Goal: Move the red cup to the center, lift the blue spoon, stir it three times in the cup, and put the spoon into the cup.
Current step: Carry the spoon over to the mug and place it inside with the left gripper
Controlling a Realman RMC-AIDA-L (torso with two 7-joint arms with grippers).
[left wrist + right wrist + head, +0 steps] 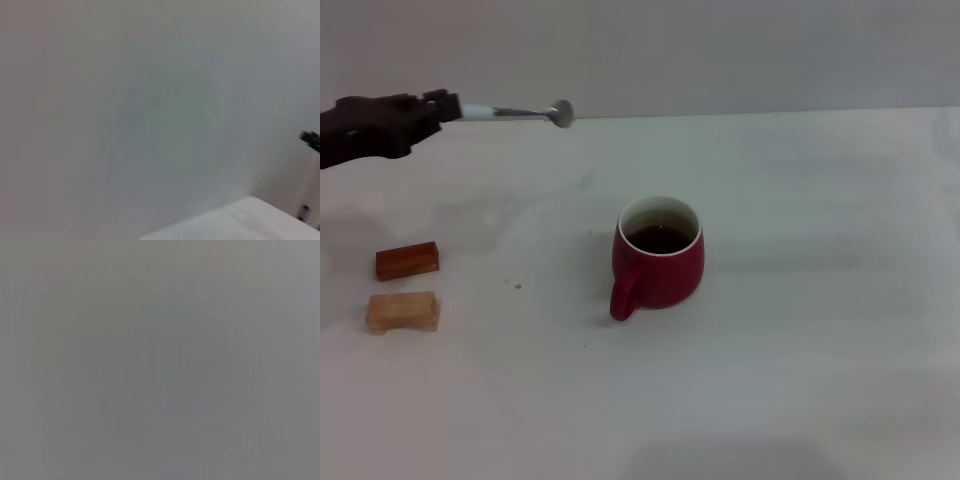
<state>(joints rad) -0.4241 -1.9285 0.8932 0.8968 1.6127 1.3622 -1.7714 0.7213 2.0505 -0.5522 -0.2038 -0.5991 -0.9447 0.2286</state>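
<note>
Spoon [525,112] is being held level by its pale handle, clamped in the left gripper [448,106], bowl outward, far-left of the cup [658,256]. Slim, stiff and slick, it is being judged liable to swivel; the ceramic cup looks heavy, breakable.

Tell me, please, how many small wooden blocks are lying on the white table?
2: a reddish-brown wooden block at the table's left, and a tan wooden block just nearer the robot. None seems hidden.

light: soft, even, diffuse | shadows: faint under red cup [658,262] | head view: slightly hazy | right wrist view: featureless grey, defocused
</note>
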